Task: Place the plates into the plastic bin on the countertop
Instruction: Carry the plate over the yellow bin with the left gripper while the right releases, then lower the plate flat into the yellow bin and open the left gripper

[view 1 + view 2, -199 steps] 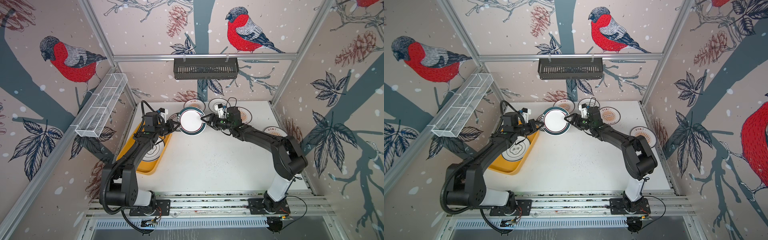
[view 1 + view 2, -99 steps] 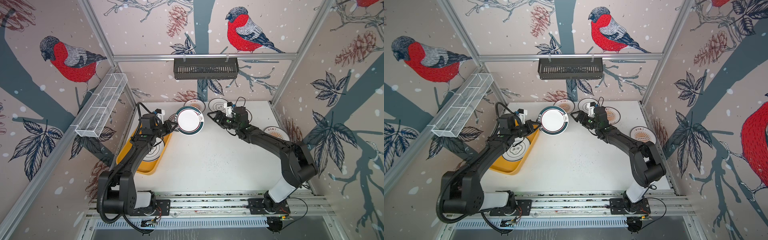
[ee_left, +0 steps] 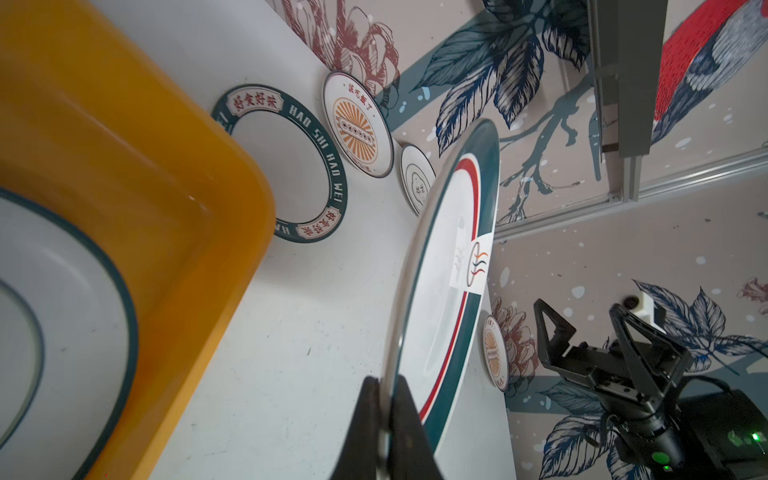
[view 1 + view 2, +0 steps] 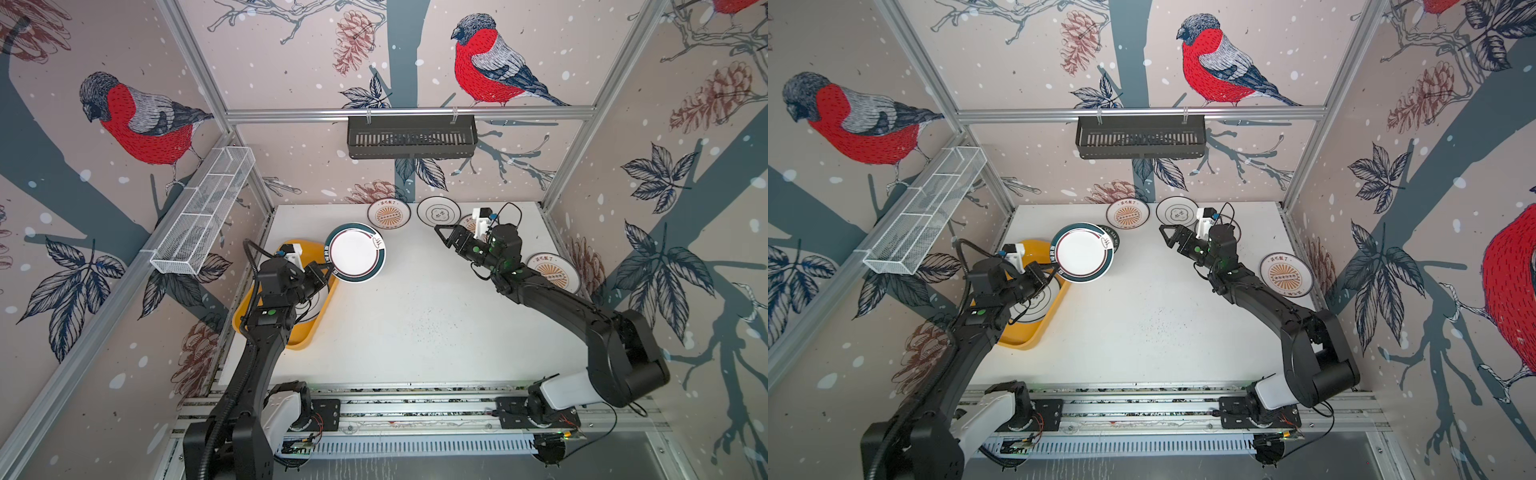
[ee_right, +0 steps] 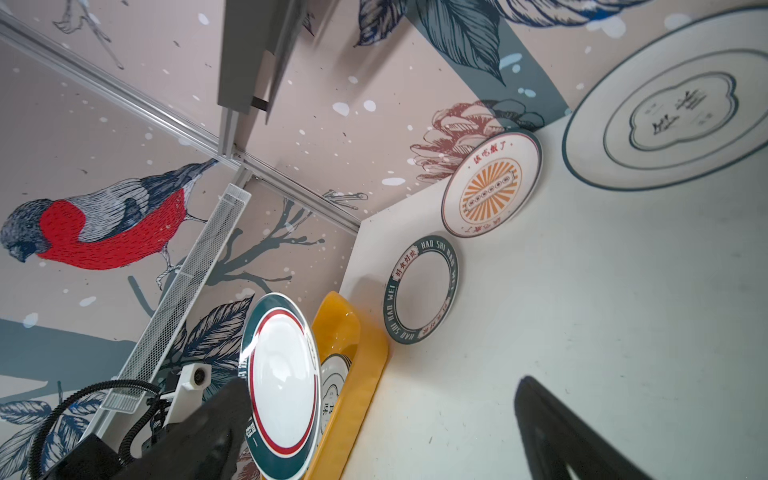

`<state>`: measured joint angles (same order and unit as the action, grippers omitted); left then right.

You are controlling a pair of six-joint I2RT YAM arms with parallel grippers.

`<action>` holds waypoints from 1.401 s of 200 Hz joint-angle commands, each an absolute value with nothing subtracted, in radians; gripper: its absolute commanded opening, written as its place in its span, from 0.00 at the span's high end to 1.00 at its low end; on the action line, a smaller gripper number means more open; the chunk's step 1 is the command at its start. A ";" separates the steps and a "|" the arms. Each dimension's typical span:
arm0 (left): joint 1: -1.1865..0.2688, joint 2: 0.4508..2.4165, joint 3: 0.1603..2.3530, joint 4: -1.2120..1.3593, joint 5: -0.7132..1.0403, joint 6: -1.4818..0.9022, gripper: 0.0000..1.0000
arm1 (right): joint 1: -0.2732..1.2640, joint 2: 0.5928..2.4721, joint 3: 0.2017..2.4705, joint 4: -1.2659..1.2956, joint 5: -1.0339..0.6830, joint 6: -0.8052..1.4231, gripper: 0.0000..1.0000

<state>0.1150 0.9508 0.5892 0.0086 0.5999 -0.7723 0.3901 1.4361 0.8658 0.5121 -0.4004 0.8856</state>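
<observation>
The left gripper (image 4: 331, 272) is clamped on the rim of a green-rimmed plate (image 4: 355, 257), held raised and tilted at the far corner of the bin (image 4: 305, 343); the right gripper (image 4: 442, 237) stands wide open and empty, well apart from the bin. The step in hand appears to be carrying this plate to the bin. Next it needs swinging over the bin, levelling above the plate inside (image 4: 1038, 307), and releasing.

Both top views look steeply down from high at the front onto the whole countertop (image 4: 415, 332). Each wrist view sits low and close, facing across it; both share the raised plate (image 3: 444, 249) and bin (image 5: 357, 374).
</observation>
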 commanded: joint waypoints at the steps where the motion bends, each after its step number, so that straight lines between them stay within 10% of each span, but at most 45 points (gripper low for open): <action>1: 0.184 0.901 0.565 -0.012 0.620 -0.803 1.00 | 0.392 1.389 0.847 0.609 -0.346 0.817 0.01; 138: 0.613 0.844 0.451 -0.192 0.696 -0.782 1.00 | 0.381 1.330 0.806 0.551 -0.282 0.767 0.00; 280: 0.647 0.978 0.461 -0.227 0.623 -0.668 1.00 | 0.340 1.343 0.792 0.500 -0.244 0.812 0.00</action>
<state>0.6449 0.9524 0.4709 -0.2794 0.5606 -0.6941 0.3481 1.3422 0.7921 0.5087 -0.2710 0.7921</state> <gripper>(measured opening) 0.081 0.995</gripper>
